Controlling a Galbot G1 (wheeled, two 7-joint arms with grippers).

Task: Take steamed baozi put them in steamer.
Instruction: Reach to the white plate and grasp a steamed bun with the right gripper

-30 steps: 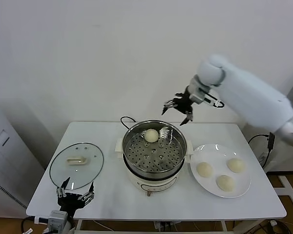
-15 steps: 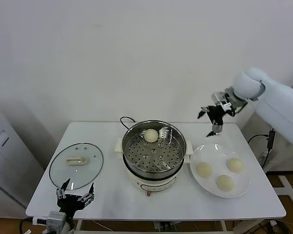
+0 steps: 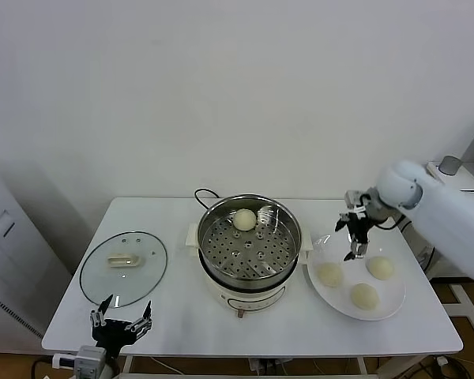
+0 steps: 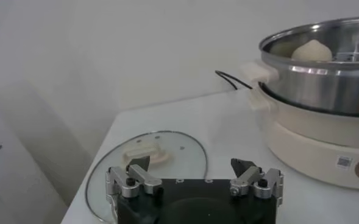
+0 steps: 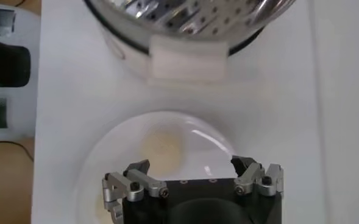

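The right gripper hangs above the far edge of the white plate, fingers spread wide and holding nothing. This posture suits an approach from above: open jaws can straddle a dome-shaped bun before closing. In the right wrist view the fingertips frame the plate, with one bun showing just ahead of them.

Three steamed baozi rest on the plate, spaced apart, which leaves room for the fingers to pass on either side of each. The nearest to the gripper appear to be the left and far-right buns. A fourth bun already sits on the perforated floor of the steamer, at its far side, leaving the near floor free for the rest.

The glass lid lies flat on the table, well apart from the steamer, so the basket stays accessible. The left gripper waits fully open and empty at the table's near left edge.
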